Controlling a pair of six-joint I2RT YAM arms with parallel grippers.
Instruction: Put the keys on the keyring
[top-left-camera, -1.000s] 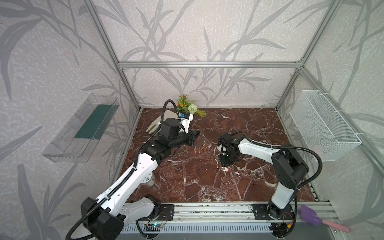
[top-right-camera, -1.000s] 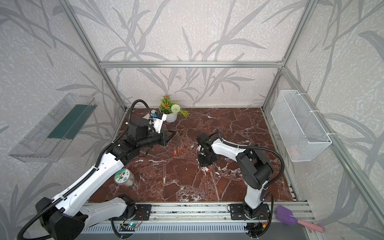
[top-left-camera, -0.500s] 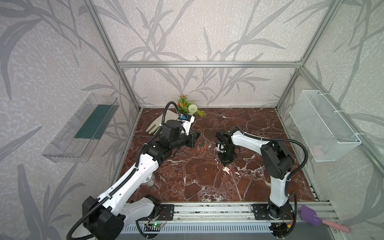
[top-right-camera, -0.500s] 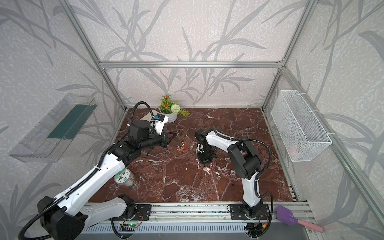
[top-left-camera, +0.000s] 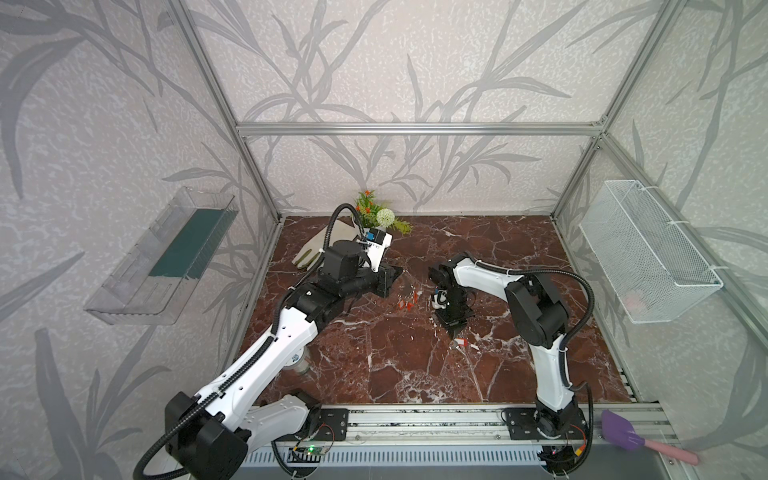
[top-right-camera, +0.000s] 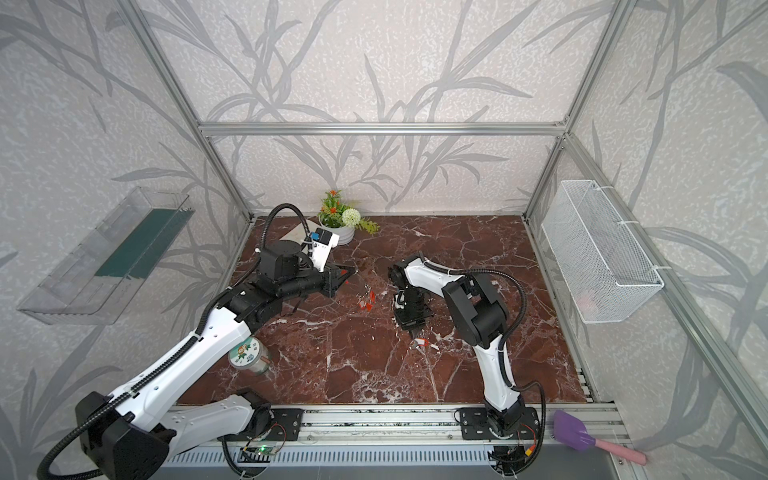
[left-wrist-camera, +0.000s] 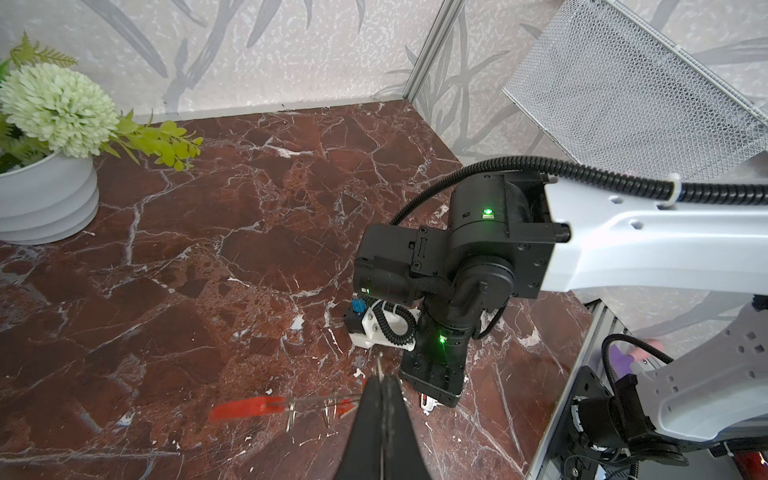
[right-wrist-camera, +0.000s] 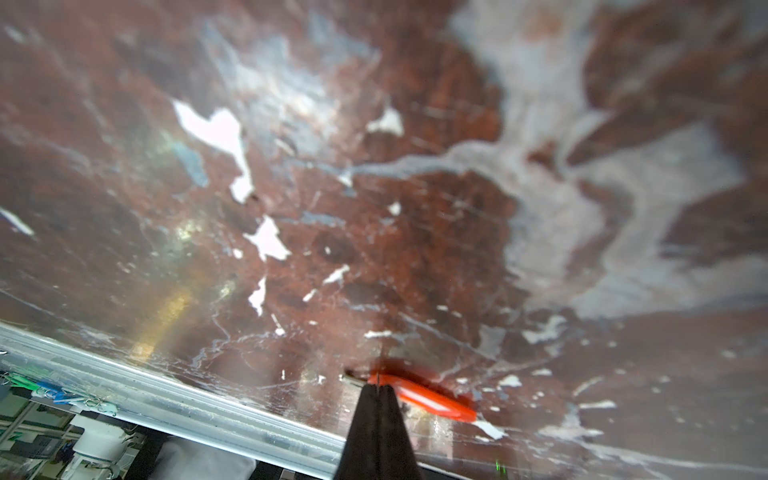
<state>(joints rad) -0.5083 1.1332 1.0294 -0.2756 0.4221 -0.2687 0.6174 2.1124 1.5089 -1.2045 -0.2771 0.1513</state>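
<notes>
My left gripper (top-left-camera: 395, 275) (left-wrist-camera: 381, 379) is shut on the thin grey wire of the keyring (left-wrist-camera: 316, 402), holding it above the table. Its red sleeve (left-wrist-camera: 249, 407) sticks out to one side. Keys with red tags (top-left-camera: 405, 304) (top-right-camera: 368, 303) hang from the ring under that gripper. A loose key with a red tag and white label (top-left-camera: 461, 342) (top-right-camera: 420, 342) (right-wrist-camera: 428, 398) lies on the marble. My right gripper (top-left-camera: 454, 332) (top-right-camera: 414, 330) (right-wrist-camera: 376, 386) points down at it, jaws shut, tips at the key's near end. Whether they touch it is unclear.
A white pot of artificial flowers (top-left-camera: 376, 216) and a pale glove (top-left-camera: 316, 249) sit at the back left. A lidded jar (top-right-camera: 248, 355) stands beside the left arm. A wire basket (top-left-camera: 648, 266) hangs on the right wall and a clear shelf (top-left-camera: 166, 253) on the left wall. A purple spatula (top-left-camera: 623, 434) lies beyond the front rail.
The right arm's elbow has swung left and its gripper has come down toward the loose key. The left arm has barely moved and still holds the keyring.
</notes>
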